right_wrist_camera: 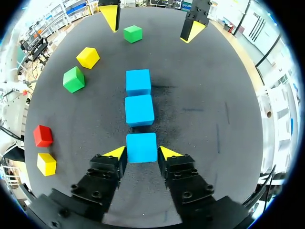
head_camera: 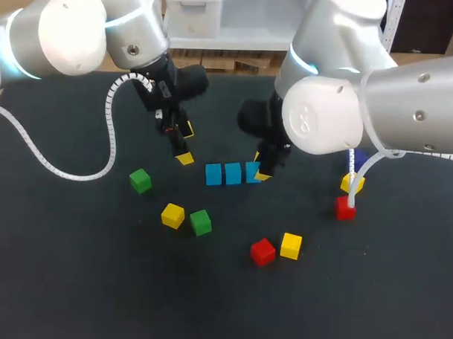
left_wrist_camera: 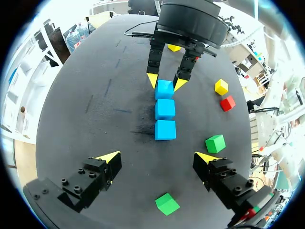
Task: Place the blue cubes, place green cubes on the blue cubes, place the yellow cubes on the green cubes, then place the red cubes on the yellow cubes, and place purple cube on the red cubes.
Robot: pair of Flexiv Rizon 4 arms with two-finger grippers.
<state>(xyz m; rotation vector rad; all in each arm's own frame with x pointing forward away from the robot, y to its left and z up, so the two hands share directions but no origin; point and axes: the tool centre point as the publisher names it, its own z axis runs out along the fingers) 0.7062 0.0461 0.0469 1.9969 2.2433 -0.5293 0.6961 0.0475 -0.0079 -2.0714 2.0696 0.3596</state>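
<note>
Right tool (right_wrist_camera: pixel 141 153) sits closest, its two yellow tips pressed against opposite sides of the nearest blue cube (right_wrist_camera: pixel 141 147), which rests flat on the dark surface (right_wrist_camera: pixel 200 109). Off to one side of this tool lie the near yellow cube (right_wrist_camera: pixel 46 163) and, just past it, the near red cube (right_wrist_camera: pixel 43 135).

Ahead of the held cube, in one straight row, come the middle blue cube (right_wrist_camera: pixel 139 110) and then the last blue cube (right_wrist_camera: pixel 138 82), each just beside the next. To the side of the row stand the near green cube (right_wrist_camera: pixel 74 79) and the mid yellow cube (right_wrist_camera: pixel 88 57), close together.

Beyond the end of the row hangs the left tool (right_wrist_camera: pixel 151 24), its fingers spread wide and holding nothing. The far green cube (right_wrist_camera: pixel 133 33) lies on the surface between its two tips but apart from both.

Seen from the head view, on the right arm's side, the outer yellow cube (head_camera: pixel 352 183) and the outer red cube (head_camera: pixel 345 208) sit next to each other, partly behind that arm's white cable (head_camera: pixel 358 178).
</note>
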